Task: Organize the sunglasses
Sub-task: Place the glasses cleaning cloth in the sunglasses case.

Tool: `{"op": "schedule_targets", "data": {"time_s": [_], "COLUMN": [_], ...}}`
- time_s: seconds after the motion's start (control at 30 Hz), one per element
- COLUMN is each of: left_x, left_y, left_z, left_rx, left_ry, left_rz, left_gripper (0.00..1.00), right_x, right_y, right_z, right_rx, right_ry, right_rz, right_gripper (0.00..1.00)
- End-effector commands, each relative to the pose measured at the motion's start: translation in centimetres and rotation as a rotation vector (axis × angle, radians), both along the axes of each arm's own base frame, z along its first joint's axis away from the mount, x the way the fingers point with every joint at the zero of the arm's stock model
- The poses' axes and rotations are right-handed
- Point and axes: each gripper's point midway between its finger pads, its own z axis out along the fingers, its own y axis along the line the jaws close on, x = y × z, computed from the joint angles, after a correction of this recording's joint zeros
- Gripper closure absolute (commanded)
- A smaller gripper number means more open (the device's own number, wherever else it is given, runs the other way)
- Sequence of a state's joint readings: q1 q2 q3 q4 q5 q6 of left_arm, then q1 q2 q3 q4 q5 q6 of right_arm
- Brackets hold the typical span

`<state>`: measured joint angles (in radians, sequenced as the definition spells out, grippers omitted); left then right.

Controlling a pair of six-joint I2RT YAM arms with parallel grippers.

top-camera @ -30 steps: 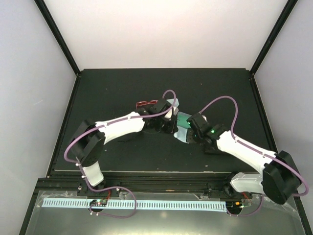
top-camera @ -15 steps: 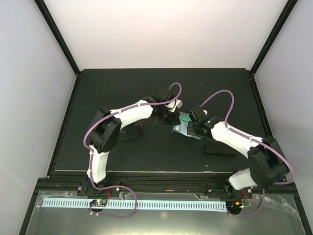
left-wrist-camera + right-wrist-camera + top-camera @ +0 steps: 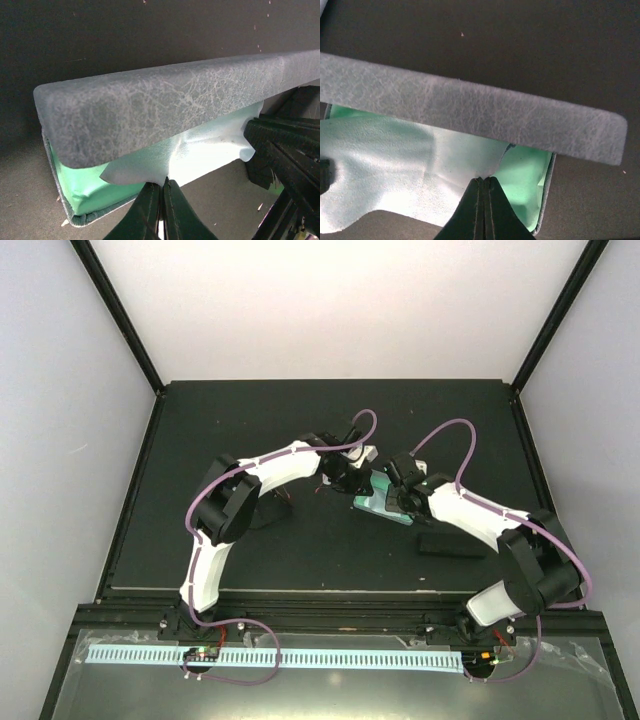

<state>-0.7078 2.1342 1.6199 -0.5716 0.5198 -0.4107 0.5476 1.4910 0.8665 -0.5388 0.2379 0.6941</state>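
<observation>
Left tool (image 3: 161,187) and right tool (image 3: 483,182), each fully closed on the pale cloth (image 3: 210,150) in the green-lined case (image 3: 150,110).

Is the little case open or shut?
Open. The case has its lid raised, and its green lining and a pale cloth show inside.

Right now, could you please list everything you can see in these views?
Open case: one, pale grey-blue with green lining, centre of table.
Cleaning cloth: one, pale blue-white, in the open case, spilling over its edge.
Black case: one, black, on the table to the right of the open case.
Sunglasses: reddish frames, partly hidden under the left arm.
Table: one, black.
Left end effector: one, black, shut on the cleaning cloth.
Right end effector: one, black, shut on the cleaning cloth.
</observation>
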Motion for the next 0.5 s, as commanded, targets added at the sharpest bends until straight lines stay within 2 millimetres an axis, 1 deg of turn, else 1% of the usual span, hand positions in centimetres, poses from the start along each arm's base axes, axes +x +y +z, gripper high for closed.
{"op": "schedule_targets", "data": {"time_s": [0.0,0.2,0.27,0.33,0.47], "left_x": [0.5,0.5,0.3,0.1,-0.1], "left_y": [-0.4,-0.4,-0.4,-0.2,-0.2], "left_z": [0.7,0.8,1.1,1.4,2.7], "left_rx": [-0.022,-0.022,-0.029,-0.032,-0.054], "left_ry": [-0.003,0.001,0.000,-0.006,-0.025], "left_rz": [-0.018,-0.017,-0.023,-0.023,-0.026], "left_gripper": [0.98,0.99,0.99,0.98,0.98], "right_x": [1.1,0.7,0.6,0.4,0.2], "right_y": [-0.7,-0.8,-0.8,-0.7,-0.8], "right_z": [0.9,0.2,0.2,0.4,1.6], "right_rx": [-0.034,-0.036,-0.030,-0.021,-0.002], "right_ry": [-0.040,-0.017,-0.014,-0.017,-0.039], "right_rz": [-0.019,-0.018,-0.017,-0.016,-0.017], "right_gripper": [0.99,0.99,0.99,0.99,0.99]}}
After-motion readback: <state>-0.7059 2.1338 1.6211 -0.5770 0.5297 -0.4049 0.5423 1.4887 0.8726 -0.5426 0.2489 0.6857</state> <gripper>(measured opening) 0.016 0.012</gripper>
